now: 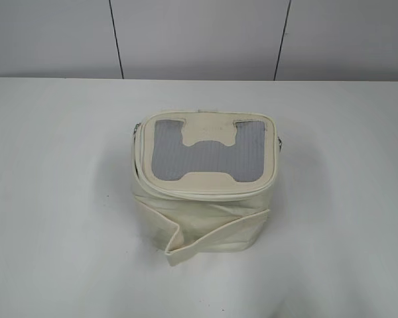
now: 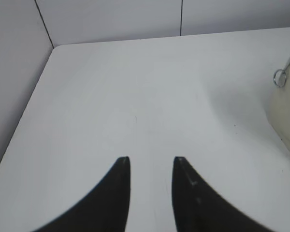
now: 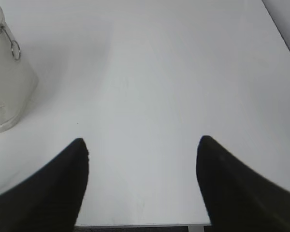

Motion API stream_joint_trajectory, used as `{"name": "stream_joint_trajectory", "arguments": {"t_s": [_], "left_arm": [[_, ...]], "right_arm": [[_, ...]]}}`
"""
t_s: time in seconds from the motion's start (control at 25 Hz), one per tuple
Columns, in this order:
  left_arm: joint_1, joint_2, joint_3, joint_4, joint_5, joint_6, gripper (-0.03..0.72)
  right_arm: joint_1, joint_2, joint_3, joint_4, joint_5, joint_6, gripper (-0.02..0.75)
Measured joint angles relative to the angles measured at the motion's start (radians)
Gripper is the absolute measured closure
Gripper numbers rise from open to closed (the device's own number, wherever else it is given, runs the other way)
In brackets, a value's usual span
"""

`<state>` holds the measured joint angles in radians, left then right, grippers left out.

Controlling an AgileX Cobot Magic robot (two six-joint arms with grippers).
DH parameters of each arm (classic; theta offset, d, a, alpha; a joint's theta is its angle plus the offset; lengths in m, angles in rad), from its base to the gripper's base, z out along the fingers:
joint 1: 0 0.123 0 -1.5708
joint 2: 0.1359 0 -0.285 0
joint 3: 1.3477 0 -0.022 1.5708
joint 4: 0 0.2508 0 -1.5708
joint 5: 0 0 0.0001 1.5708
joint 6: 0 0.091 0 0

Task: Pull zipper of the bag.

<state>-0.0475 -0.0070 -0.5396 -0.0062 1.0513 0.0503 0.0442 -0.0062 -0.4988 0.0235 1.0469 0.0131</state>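
- Bag [image 1: 205, 185]: we see it standing upright near the middle of the white table [image 1: 60, 199], cream-white and boxy, with its rounded-square top tilted toward the exterior camera.
- On that top we make out a silvery-grey mesh panel [image 1: 209, 162] partly covered by cream tabs at the far and near edges.
- Zipper [image 1: 205, 192]: we follow its thin cream track around the top rim; along the near edge it looks closed.
- In the left wrist view we spot a silver ring pull [image 2: 279, 77] hanging at the bag's upper corner, at the far right of that picture.
- In the right wrist view we spot another ring pull [image 3: 15, 49] hanging against the bag's side, at the far left of that picture.
- A loose cream strap [image 1: 215, 240] runs across the bag's near side, folded at its left end.
- Left gripper [image 2: 151, 162]: we see its two dark fingers set a small gap apart, over bare table, well clear of the bag and holding nothing.
- Right gripper [image 3: 142, 145]: we see its fingers spread wide over bare table, empty, with the bag off to its left.
- Neither arm shows in the exterior view.
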Motion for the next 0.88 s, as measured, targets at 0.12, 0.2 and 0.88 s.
{"name": "stream_joint_trajectory", "arguments": {"t_s": [0.12,0.2,0.88], "left_arm": [[0.0,0.0,0.0,0.0,0.0,0.0,0.453],[0.0,0.0,0.0,0.0,0.0,0.0,0.453],[0.0,0.266,-0.073,-0.115,-0.252,0.0,0.43]], "right_arm": [[0.0,0.0,0.0,0.0,0.0,0.0,0.192],[0.0,0.0,0.0,0.004,0.0,0.0,0.192],[0.0,0.196,-0.06,0.063,-0.194,-0.079,0.192]]}}
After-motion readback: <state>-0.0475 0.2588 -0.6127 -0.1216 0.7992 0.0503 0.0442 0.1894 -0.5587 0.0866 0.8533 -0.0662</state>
